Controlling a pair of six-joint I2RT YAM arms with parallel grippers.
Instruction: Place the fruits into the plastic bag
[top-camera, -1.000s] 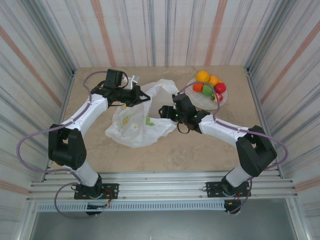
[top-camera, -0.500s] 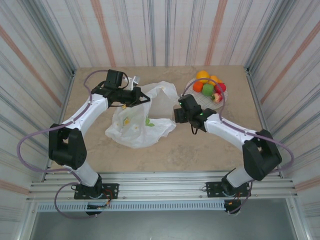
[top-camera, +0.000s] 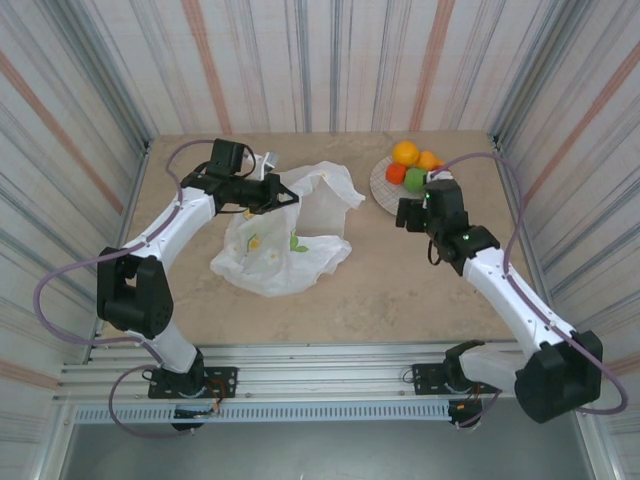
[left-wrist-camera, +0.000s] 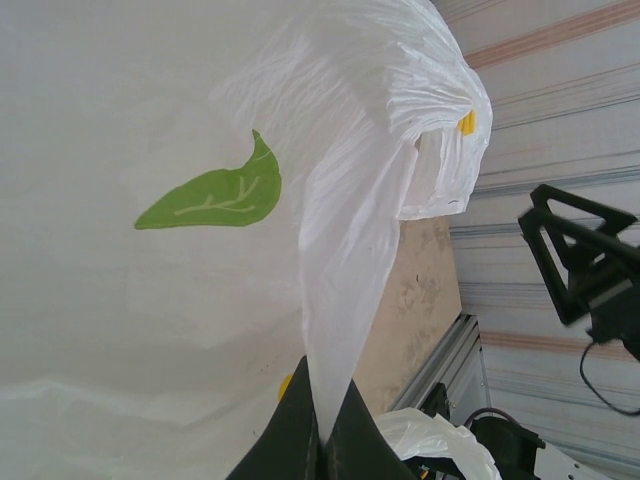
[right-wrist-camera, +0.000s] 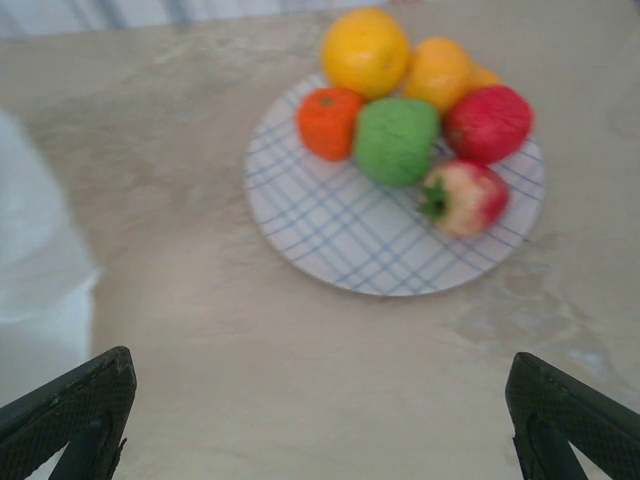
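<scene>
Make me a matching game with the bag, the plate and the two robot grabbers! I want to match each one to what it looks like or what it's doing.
Things:
1. plastic bag
2. plate
3. left gripper
4. right gripper

Clues:
A. open, holding nothing
B. has fruit on it
C. pinching thin plastic
D. printed with a green leaf

Right pairs: 1-D, 2-B, 3-C, 4-A

lab test cell: striped curtain walls (top-camera: 330, 60), aluminium rail frame (top-camera: 320, 375), marble-look tabletop (top-camera: 400, 290).
</scene>
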